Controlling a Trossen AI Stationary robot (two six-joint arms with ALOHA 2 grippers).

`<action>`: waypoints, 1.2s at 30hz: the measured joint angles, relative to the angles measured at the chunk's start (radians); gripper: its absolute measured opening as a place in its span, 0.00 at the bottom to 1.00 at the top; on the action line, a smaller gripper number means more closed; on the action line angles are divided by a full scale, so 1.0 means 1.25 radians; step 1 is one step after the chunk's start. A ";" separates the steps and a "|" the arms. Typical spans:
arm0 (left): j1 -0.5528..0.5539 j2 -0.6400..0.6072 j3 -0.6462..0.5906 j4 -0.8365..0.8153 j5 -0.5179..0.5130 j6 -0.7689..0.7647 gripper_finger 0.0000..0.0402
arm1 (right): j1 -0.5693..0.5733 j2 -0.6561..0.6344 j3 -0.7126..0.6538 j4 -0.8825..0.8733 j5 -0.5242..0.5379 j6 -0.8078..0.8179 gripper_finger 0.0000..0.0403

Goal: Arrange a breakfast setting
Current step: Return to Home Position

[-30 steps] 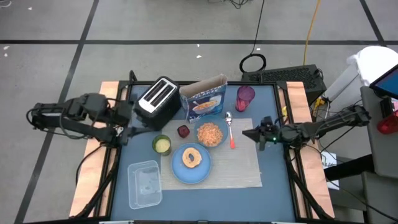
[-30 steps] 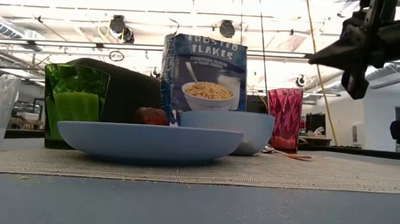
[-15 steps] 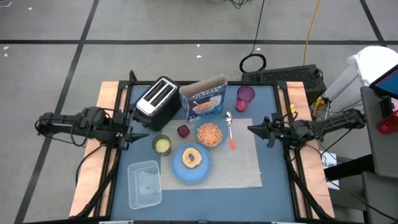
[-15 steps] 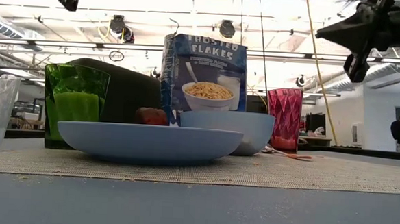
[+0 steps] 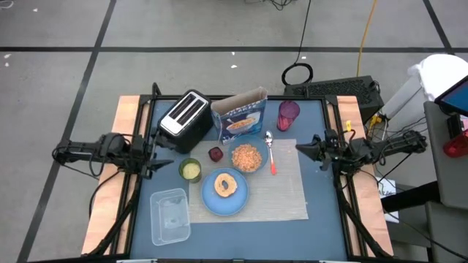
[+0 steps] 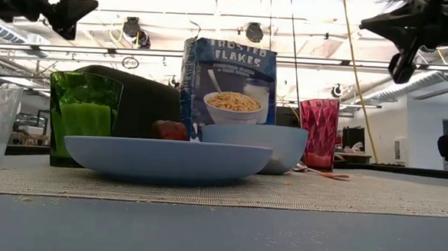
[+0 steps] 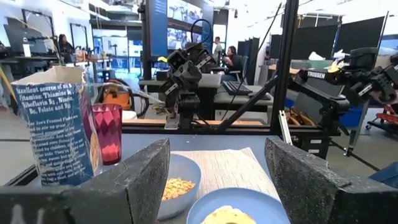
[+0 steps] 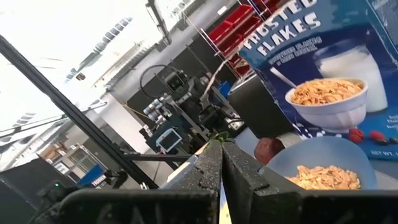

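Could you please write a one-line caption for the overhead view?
Plate, bowl, spoon and fruit on the placemat, cereal box and cup behind; left gripper open, right gripper shut, at the sides.

Grey floor [image 5: 183, 73] crossed by dark lines [image 5: 102, 33] surrounds my surface [image 5: 322, 226]; a yellow cable [image 5: 363, 40] trails across it, under bright ceiling lights [image 6: 161, 3].

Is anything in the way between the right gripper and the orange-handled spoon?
Nothing visible: only bare placemat lies between the right gripper and the spoon. The purple cup stands farther back, off that line. The left gripper waits off to the left.
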 joint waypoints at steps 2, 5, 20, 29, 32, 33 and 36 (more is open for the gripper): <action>0.000 -0.027 -0.021 0.002 0.000 0.000 0.67 | 0.000 -0.012 0.000 0.000 0.000 -0.014 0.01; 0.000 -0.060 -0.055 0.026 0.000 -0.001 0.67 | 0.000 -0.036 0.000 0.001 0.000 -0.041 0.01; 0.001 -0.055 -0.166 0.156 -0.024 -0.017 0.67 | 0.000 -0.176 0.004 0.043 -0.022 -0.165 0.01; 0.001 -0.055 -0.166 0.144 -0.026 -0.005 0.67 | 0.000 -0.175 0.011 0.031 -0.134 -0.382 0.01; 0.001 -0.055 -0.166 0.140 -0.026 -0.003 0.67 | 0.000 -0.175 0.011 -0.007 -0.144 -0.463 0.01; 0.001 -0.055 -0.166 0.141 -0.026 0.000 0.67 | 0.000 -0.175 0.011 -0.031 -0.145 -0.487 0.01; 0.001 -0.055 -0.166 0.141 -0.027 0.032 0.67 | 0.000 -0.175 0.010 -0.116 -0.144 -0.534 0.01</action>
